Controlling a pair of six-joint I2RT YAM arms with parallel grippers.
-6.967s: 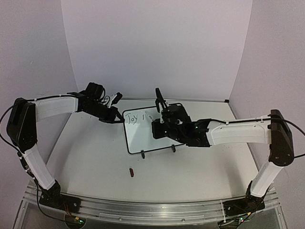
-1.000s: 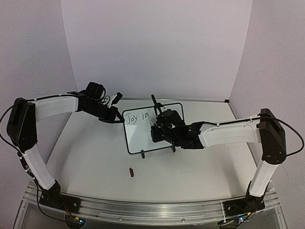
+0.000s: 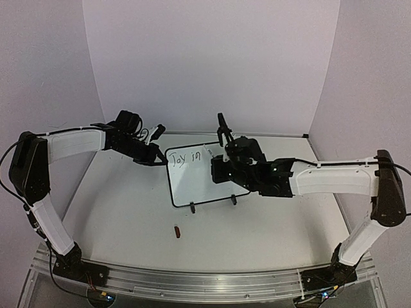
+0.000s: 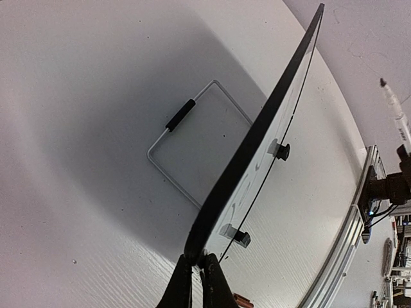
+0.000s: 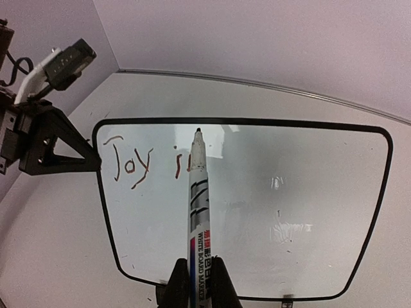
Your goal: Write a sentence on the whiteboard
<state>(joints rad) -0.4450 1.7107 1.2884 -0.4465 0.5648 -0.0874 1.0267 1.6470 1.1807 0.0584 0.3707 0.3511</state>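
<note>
The whiteboard (image 3: 192, 183) stands propped on the table, with "Joy in" written in red-brown along its top left. My left gripper (image 3: 156, 158) is shut on the board's upper left corner; in the left wrist view its jaws (image 4: 198, 266) pinch the black frame (image 4: 257, 135), seen edge-on. My right gripper (image 5: 198, 282) is shut on a white whiteboard marker (image 5: 198, 199), whose tip points at the board (image 5: 289, 212) just right of the writing and hides the last letter. From the left wrist view the marker (image 4: 395, 119) hangs clear of the board's face. In the top view the right gripper (image 3: 218, 157) hovers over the board's upper middle.
A small red-brown marker cap (image 3: 176, 231) lies on the table in front of the board. Two black clip feet (image 3: 192, 207) hold the board's lower edge, and a wire stand (image 4: 186, 115) props it from behind. Pale walls close in the back and sides.
The writing has grown from "Joy i" to "Joy in". Over the last second my right arm has pulled the marker up and to the right, off the board. The left gripper has not moved.
</note>
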